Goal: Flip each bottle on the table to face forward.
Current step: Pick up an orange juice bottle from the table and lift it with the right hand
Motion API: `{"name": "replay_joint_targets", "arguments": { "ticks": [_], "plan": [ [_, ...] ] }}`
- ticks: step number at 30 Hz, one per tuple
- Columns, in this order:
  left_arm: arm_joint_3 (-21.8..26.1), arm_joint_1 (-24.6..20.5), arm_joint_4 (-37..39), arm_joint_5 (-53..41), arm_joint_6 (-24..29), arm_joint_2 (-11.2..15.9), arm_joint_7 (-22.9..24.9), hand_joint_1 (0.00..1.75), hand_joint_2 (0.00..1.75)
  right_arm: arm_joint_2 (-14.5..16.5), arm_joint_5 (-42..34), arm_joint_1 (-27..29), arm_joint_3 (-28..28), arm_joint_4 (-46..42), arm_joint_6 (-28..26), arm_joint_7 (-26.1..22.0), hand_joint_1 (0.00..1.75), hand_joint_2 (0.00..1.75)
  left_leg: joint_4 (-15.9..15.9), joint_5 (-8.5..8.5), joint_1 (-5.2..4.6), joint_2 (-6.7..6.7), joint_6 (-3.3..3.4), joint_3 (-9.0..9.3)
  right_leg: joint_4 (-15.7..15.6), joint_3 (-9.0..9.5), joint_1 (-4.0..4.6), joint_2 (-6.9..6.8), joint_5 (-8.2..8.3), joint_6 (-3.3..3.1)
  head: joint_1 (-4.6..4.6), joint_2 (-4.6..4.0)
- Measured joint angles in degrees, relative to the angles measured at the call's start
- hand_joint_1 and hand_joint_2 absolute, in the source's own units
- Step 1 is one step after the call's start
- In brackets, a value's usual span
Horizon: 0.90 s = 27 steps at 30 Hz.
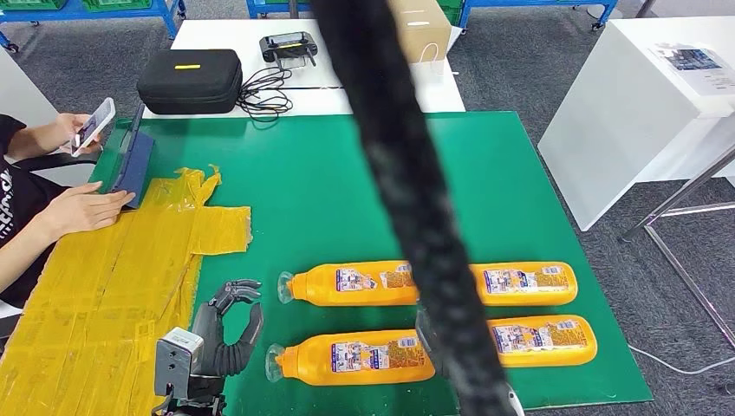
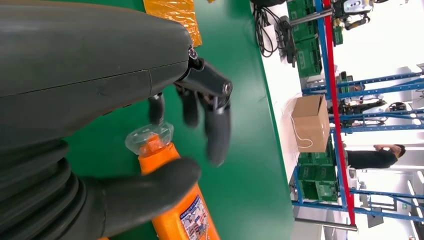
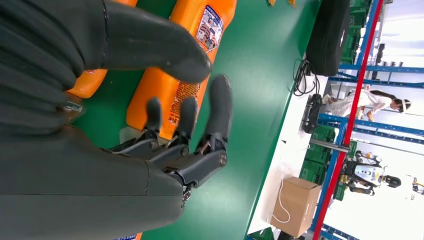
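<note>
Four orange plastic bottles lie on their sides, labels up, in two rows on the green table mat (image 1: 329, 191). The left hand (image 1: 227, 329), fingers spread and holding nothing, hovers just beside the clear cap of the near-left orange bottle (image 1: 351, 358). The right hand (image 3: 165, 100), fingers apart and empty, hovers over the orange bottles' labelled bodies. The near bottles lie close to the mat's front edge; bare mat stretches behind the far-left orange bottle (image 1: 351, 283). Yellow crinkled plastic sheeting (image 1: 104, 286) covers the left side.
</note>
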Motion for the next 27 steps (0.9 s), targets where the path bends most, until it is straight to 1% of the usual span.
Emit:
{"name": "replay_joint_targets", "arguments": {
  "ticks": [4, 6, 15, 16, 18, 20, 21, 24, 27],
  "plan": [
    [0.0, 0.0, 0.0, 0.0, 0.0, 0.0, 0.0, 1.75, 1.75, 0.0, 0.0, 0.0, 0.0, 0.0, 0.0, 0.0, 1.67, 1.75, 0.0, 0.0, 0.0, 0.0, 0.0, 0.0, 0.0, 0.0, 0.0, 0.0, 0.0, 0.0, 0.0, 0.0],
    [0.0, 0.0, 0.0, 0.0, 0.0, 0.0, 0.0, 1.75, 1.75, 0.0, 0.0, 0.0, 0.0, 0.0, 0.0, 0.0, 1.74, 1.75, 0.0, 0.0, 0.0, 0.0, 0.0, 0.0, 0.0, 0.0, 0.0, 0.0, 0.0, 0.0, 0.0, 0.0],
    [0.0, 0.0, 0.0, -0.1, 0.1, 0.0, 0.0, 1.75, 1.75, 0.0, 0.0, 0.0, 0.0, 0.0, 0.0, -0.1, 1.75, 1.75, 0.0, 0.0, 0.0, 0.0, 0.0, 0.0, 0.0, 0.0, 0.0, 0.0, 0.0, 0.0, 0.0, 0.0],
    [0.0, 0.0, 0.0, -0.4, 0.5, 0.0, -0.1, 1.75, 1.75, 0.0, -0.3, 0.0, 0.0, 0.0, 0.0, -0.4, 1.75, 1.75, 0.0, 0.0, 0.0, 0.0, 0.0, -0.01, 0.0, 0.01, 0.0, 0.0, 0.0, 0.0, 0.0, 0.0],
    [0.0, -0.3, 0.1, -2.4, 2.9, 0.0, -0.5, 1.75, 1.75, 0.5, -1.5, -0.7, 0.3, 0.1, -0.2, -2.9, 1.75, 1.75, 0.0, 0.01, 0.01, 0.02, -0.01, -0.07, 0.0, -0.02, 0.02, 0.01, 0.01, -0.01, 0.01, 0.0],
    [-0.1, -1.2, 0.4, -4.5, 6.0, 0.0, -1.0, 1.75, 1.75, 1.7, -2.3, -2.8, 1.2, 0.7, -1.7, -5.9, 1.75, 1.75, 0.0, 0.06, 0.02, 0.11, -0.06, -0.11, 0.1, -0.11, 0.04, 0.08, 0.03, -0.04, 0.01, 0.0],
    [-0.2, -2.0, 0.7, -4.9, 6.8, 0.1, -1.1, 1.75, 1.75, 2.4, -2.3, -4.4, 2.1, 1.3, -3.1, -6.6, 1.75, 1.75, 0.0, 0.08, 0.03, 0.18, -0.08, -0.1, 0.1, -0.16, 0.04, 0.13, 0.04, -0.05, -0.01, 0.0],
    [-0.7, -4.9, 1.9, -5.2, 7.7, 0.1, -1.3, 1.75, 1.75, 4.0, -2.5, -9.2, 5.6, 2.8, -7.3, -7.0, 1.75, 1.75, 0.0, 0.15, 0.04, 0.2, -0.09, 0.03, 0.1, -0.46, 0.04, 0.16, 0.03, -0.07, -0.02, 0.0],
    [-1.3, -7.0, 2.8, -5.4, 7.6, 0.1, -1.4, 1.75, 1.75, 4.1, -2.3, -11.9, 8.0, 3.3, -8.6, -7.1, 1.75, 1.75, 0.0, 0.25, 0.05, 0.06, -0.13, -0.05, 0.2, -0.32, 0.05, 0.11, 0.04, -0.06, -0.02, 0.0]
  ]
}}
